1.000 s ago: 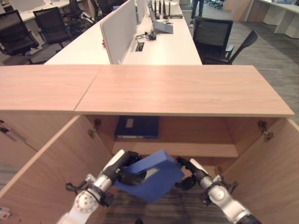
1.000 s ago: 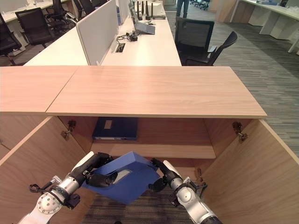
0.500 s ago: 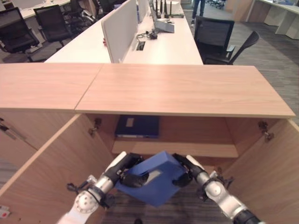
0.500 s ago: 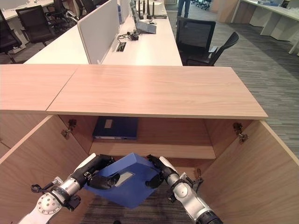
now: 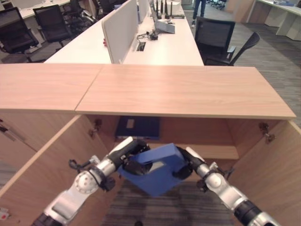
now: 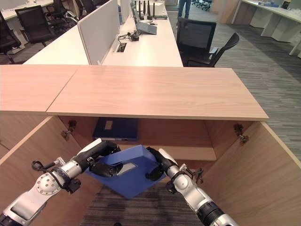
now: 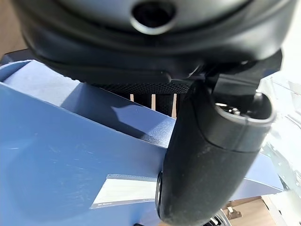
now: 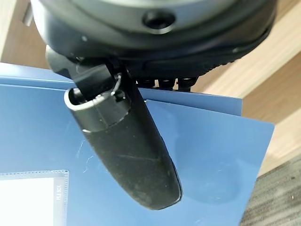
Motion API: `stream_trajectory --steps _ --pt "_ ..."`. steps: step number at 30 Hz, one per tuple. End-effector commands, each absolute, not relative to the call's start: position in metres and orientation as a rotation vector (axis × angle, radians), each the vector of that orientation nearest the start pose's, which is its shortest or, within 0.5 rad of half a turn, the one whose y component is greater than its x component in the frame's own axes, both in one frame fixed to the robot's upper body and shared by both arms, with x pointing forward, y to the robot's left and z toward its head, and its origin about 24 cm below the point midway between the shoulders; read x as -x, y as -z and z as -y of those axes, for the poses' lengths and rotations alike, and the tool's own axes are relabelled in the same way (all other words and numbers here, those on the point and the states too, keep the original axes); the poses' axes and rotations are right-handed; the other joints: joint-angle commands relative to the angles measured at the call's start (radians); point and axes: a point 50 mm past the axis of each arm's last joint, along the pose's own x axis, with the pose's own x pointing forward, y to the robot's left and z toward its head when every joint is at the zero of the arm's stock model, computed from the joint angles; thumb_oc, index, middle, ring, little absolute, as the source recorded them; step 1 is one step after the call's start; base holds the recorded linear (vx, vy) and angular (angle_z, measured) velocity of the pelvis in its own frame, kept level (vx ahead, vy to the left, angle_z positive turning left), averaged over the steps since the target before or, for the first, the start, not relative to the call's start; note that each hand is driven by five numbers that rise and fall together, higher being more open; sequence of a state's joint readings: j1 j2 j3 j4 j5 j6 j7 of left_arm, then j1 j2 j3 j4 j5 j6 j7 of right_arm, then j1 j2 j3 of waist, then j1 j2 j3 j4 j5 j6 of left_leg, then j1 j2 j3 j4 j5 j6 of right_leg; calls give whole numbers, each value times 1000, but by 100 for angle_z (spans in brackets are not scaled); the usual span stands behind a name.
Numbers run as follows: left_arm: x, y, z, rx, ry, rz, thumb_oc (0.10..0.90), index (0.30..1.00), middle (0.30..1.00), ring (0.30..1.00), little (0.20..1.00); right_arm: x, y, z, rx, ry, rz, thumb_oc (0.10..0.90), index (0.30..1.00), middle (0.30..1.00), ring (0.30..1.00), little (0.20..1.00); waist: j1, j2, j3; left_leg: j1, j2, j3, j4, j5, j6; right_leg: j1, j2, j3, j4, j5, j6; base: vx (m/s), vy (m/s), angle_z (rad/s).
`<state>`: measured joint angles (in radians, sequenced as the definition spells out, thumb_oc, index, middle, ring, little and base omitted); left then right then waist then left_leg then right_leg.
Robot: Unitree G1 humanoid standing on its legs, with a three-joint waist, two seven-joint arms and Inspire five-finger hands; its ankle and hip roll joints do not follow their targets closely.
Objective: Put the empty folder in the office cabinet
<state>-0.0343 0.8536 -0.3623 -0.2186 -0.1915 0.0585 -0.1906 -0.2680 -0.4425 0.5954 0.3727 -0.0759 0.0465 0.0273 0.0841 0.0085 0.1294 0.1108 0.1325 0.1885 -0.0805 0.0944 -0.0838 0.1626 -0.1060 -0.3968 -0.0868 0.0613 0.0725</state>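
1. One hand is clamped on the blue folder [image 5: 157,169], which is held tilted in the open cabinet [image 5: 188,92] mouth, just in front of the inner shelf [image 5: 221,151].
2. At the folder's 9 o'clock edge, the left hand [image 5: 133,151] is curled round it, thumb across the labelled face.
3. At its 3 o'clock edge, the right hand [image 5: 186,164] is still open around it.
4. A dark binder [image 5: 138,127] is seen lying flat on the shelf at 12 o'clock.
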Motion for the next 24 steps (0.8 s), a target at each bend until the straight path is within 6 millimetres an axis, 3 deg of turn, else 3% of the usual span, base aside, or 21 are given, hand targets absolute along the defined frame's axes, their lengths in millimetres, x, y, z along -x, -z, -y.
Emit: stream_trajectory --steps 1,3,8,13,16,18,19,20,21,24 --pt "-219 -198 -101 -300 938 644 400 300 300 300 300 -275 -26 46 650 -875 36 400 300 300 300 300 -8 -37 -49 38 5 -50 -7 -87 -24 -16 -35 43 0 4 48 0 0 0" --pt "-214 -210 -94 -317 998 705 400 300 300 300 300 -269 -21 38 691 -991 10 400 300 300 300 300 -3 -40 -52 38 6 -52 -7 -86 -26 -15 -33 42 0 2 48 0 0 0" --pt "-214 -211 -90 -292 1033 706 400 300 300 300 300 -261 -8 38 568 -1008 -83 400 300 300 300 300 -3 -39 -52 40 5 -52 -7 -86 -27 -13 -33 42 0 1 50 0 0 0" --pt "-222 -199 -95 -254 974 632 400 300 300 300 300 -229 41 55 63 -764 -385 400 300 300 300 300 -25 -32 -48 43 5 -43 -7 -85 -28 -13 -35 43 0 3 51 0 0 0" --pt "-224 -194 -97 -229 948 596 400 300 300 300 300 -195 72 49 -199 -668 -590 400 300 300 300 300 -34 -28 -47 42 5 -40 -7 -85 -30 -16 -35 45 0 4 52 -10 2 -6" --pt "-224 -192 -97 -224 941 589 400 300 300 300 300 -188 77 45 -262 -662 -635 400 300 300 300 300 -34 -29 -48 42 5 -40 -7 -85 -31 -17 -35 45 0 4 51 -13 -11 -10" --pt "-229 -180 -99 -192 891 535 400 300 300 300 300 -170 88 39 -463 -582 -749 400 300 300 300 300 -36 -31 -43 42 6 -39 -7 -83 -35 -16 -33 45 0 4 50 -12 -20 -8" --pt "-229 -180 -99 -192 891 534 761 841 841 841 841 -170 89 39 -464 -581 -751 400 300 300 300 300 -36 -31 -44 42 6 -38 -7 -84 -35 -16 -33 45 0 4 50 -14 -20 -4" --pt "-229 -180 -99 -192 891 534 800 900 900 900 900 -170 89 39 -464 -581 -751 400 300 300 300 300 -36 -31 -44 42 6 -38 -7 -84 -35 -16 -33 45 0 4 50 -3 -16 -4" --pt "-236 -153 -116 -182 760 410 800 900 900 900 900 -165 94 50 -660 -421 -800 400 300 300 300 300 -31 -34 -38 43 12 -40 -7 -80 -41 -15 -27 47 0 1 46 -6 -44 -5"
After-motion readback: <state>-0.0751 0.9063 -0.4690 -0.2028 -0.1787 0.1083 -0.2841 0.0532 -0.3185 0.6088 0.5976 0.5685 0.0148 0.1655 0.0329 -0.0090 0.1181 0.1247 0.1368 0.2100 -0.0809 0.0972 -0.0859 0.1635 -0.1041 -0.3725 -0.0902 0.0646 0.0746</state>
